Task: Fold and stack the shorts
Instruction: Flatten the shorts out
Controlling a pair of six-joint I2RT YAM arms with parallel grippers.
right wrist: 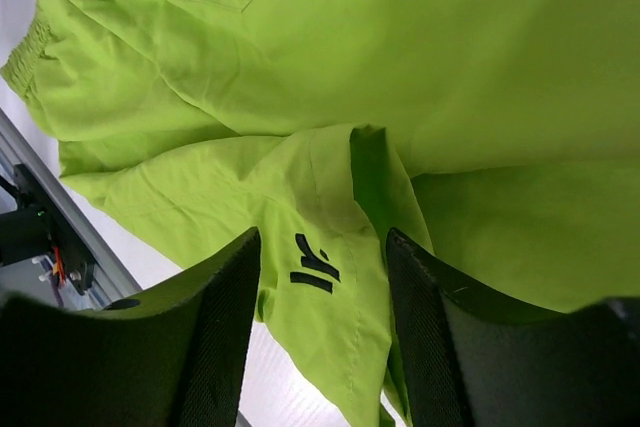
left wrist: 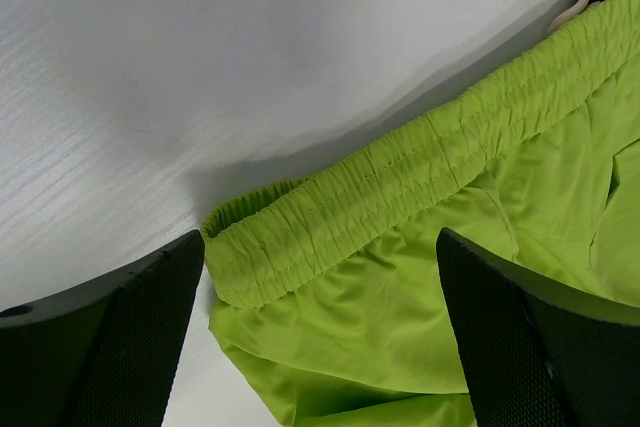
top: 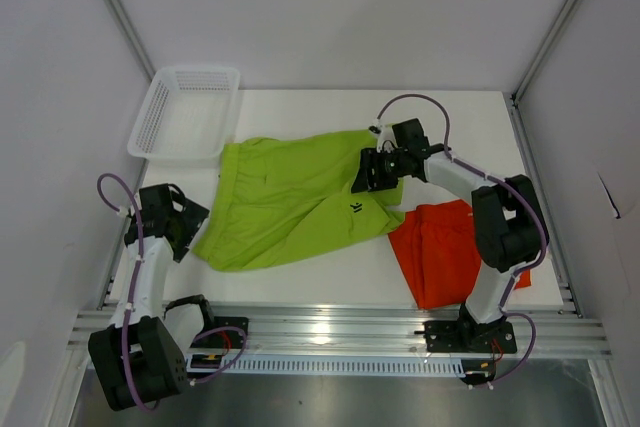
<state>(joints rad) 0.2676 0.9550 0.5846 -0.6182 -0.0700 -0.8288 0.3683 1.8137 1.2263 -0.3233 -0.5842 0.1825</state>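
Green shorts (top: 290, 207): were laid spread and unfolded on the desk (top: 440, 117), centre-left; waistband (left wrist: 400, 187) to the left, legs to the right.
Orange shorts (top: 445, 247): were laid crumpled at near right, partly hidden under the right arm. Their edge was seen against the green hem; not stacked.
Left pincer (top: 180, 215): was held wide open w/ nothing gripped. In its wrist view the waistband corner was framed between the fingers.
Right pincer (top: 372, 172): was held part-way apart over the green leg hem; no cloth was seen pinched.
Risk 1: only the top layer could be caught at the hem, so the fold would be skewed. Cause judged to be thin, slick-looking fabric w/ a loose flap by the logo.
Risk 2: the elastic corner could be lost from the left pincer if closed on too near the edge; the cloth would then be pulled from one side only.
Risk 3: the orange shorts could be dragged along, since they were pressed up to the green hem and lay below the right arm.
Risk 4: the basket (top: 150, 127) stood just beside the waistband's far end and could be nudged if cloth was swept that way.
Risk 5: the white drawstring (left wrist: 568, 9) could be trapped inside the fold, prob. leaving a lump.
Logo (right wrist: 315, 262): a small dark mark of angled strokes was seen on the green hem; no letters could be read.
Other writing: none was legible in any view.
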